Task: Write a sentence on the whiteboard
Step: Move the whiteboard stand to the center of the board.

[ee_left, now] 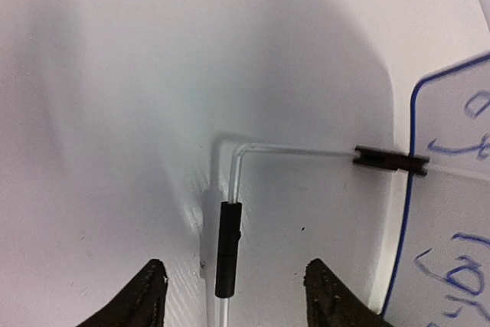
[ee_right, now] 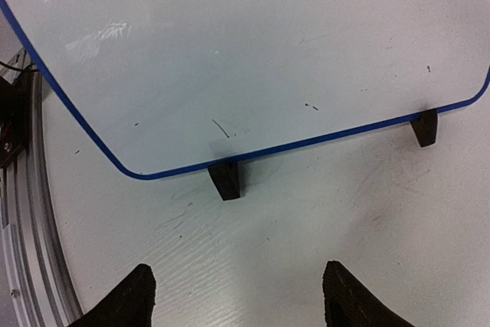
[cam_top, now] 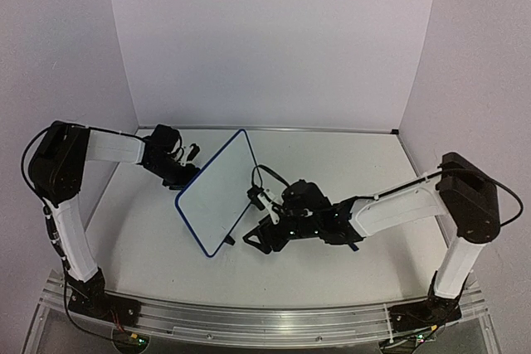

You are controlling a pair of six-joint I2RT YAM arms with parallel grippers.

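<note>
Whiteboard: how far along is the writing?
Done: writing in two rows on the whiteboard face toward the left wrist, cropped, so completeness unclear. In hand: nothing; left gripper and right gripper both open, gripping nothing. Left: possibly nothing; the face toward the right wrist is blank.

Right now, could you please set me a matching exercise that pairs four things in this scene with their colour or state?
Things:
1. whiteboard
2. clip feet
3. left gripper
4. right gripper

States:
A. black
B. open, facing the board's blank face
C. blue-rimmed, standing up
D. open, beside the face bearing handwriting

Pairs: 1-C; 2-A; 3-D; 4-B
</note>
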